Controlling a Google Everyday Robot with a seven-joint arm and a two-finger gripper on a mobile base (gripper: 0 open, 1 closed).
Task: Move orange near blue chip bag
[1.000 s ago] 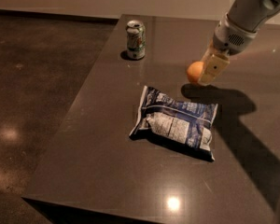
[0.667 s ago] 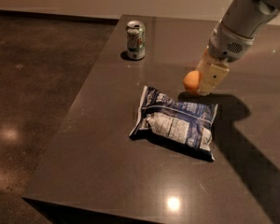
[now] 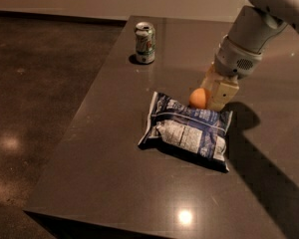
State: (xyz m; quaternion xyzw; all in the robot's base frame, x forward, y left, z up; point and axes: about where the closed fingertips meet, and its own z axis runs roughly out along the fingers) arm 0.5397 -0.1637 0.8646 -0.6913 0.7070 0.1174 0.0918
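Grey stone-look counter [image 3: 114,173] fills most of my screen, its left edge running away to the far left corner. Over its right side the robot arm [image 3: 249,39] slants down from the upper right, so the tool meets the surface from above without sweeping across anything. Next in size, the blue chip bag [image 3: 187,131] lies flat mid-counter, well in from the left edge, with its printed panel up. The gripper [image 3: 212,101] hangs low just beyond the bag's far right corner. By the far left corner the soda can [image 3: 145,43] stands upright, well apart from all this. Smallest is the orange [image 3: 198,97]. It sits at the tips of the pale fingers [image 3: 224,91], bulging out on their left side, and they are opening wider than its width. It is just beside the bag's far edge, perhaps touching. I judge that close enough, with the release already under way.
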